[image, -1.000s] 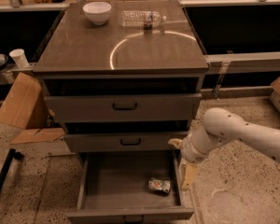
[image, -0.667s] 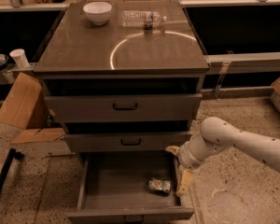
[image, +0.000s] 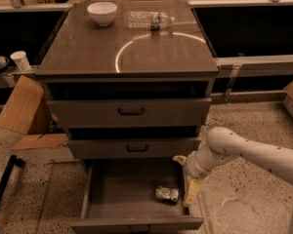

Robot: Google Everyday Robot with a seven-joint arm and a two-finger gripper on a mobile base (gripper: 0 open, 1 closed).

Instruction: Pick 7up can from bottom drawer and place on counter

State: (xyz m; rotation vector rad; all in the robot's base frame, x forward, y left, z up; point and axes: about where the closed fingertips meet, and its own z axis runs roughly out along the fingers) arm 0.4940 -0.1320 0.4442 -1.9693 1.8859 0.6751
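My gripper (image: pixel 183 181) hangs over the right side of the open bottom drawer (image: pixel 118 191), below the front-right corner of the tabletop (image: pixel 136 50) and just under the middle drawer (image: pixel 132 148). Its fingers (image: pixel 191 193) are spread apart and hold nothing. One pale tip shows up by the middle drawer's lower right end, and the other points down beside the drawer's right wall.

The 7up can (image: pixel 167 194) lies on its side on the drawer floor, in the drawer's right front part, out in front of the tabletop's front edge. It sits just to the left of my lower finger, near it but not touching as far as I can see.

Its long axis runs roughly parallel to the tabletop's front edge, with the right end a little nearer the drawer front. I judge the reach to be a short shift left and down. The fingers should then close across the can's round body, front to back, rather than end to end.

The right drawer wall is close, so I expect little room on that side. A nudge could set the can rolling toward the drawer's front or back.
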